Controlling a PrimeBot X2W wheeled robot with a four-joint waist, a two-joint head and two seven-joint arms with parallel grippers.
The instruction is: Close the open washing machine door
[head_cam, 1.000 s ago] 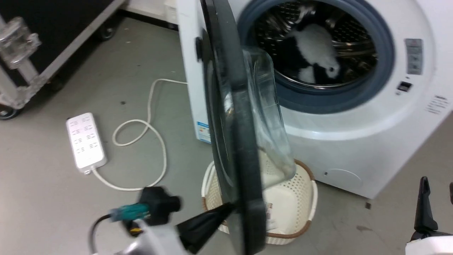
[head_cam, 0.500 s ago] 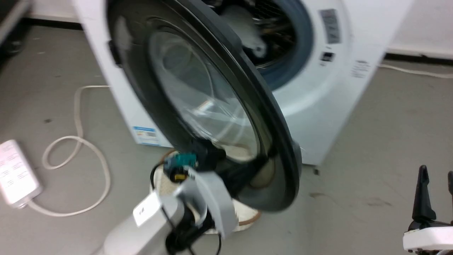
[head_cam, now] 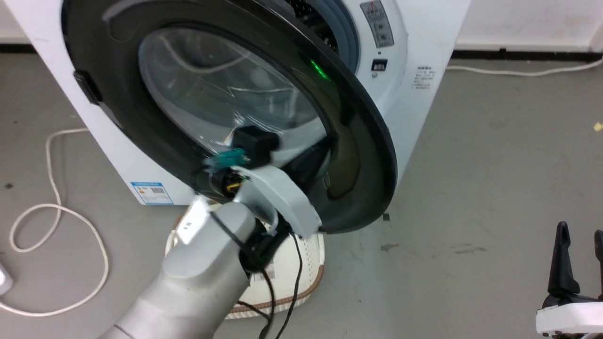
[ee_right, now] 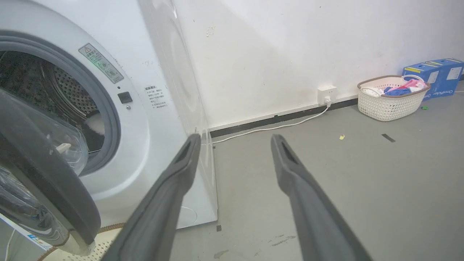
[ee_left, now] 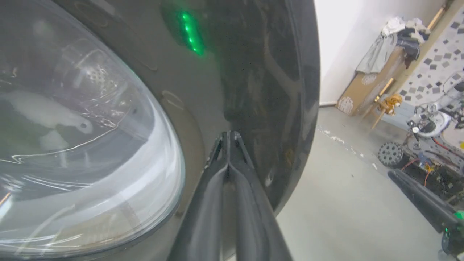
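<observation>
The washing machine door (head_cam: 221, 89) stands partly open, angled out from the front of the washing machine (head_cam: 419, 108). The left gripper (ee_left: 228, 137), fingers pressed together and empty, has its tips against the door's black rim (ee_left: 253, 90) beside the glass bowl (ee_left: 72, 145). A cream basket (head_cam: 306, 263) sits on the floor (head_cam: 471, 188) under the door. The right gripper (ee_right: 233, 139) hangs well aside, fingers spread, empty.

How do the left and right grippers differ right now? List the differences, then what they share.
1. The left gripper is shut, fingers together; the right gripper is open, fingers well apart.
2. The left gripper's tips lie against the black rim of the washing machine door, apparently touching; the right gripper touches nothing, above the floor beside the washing machine.
Shared: each has two long dark fingers and holds nothing.
</observation>
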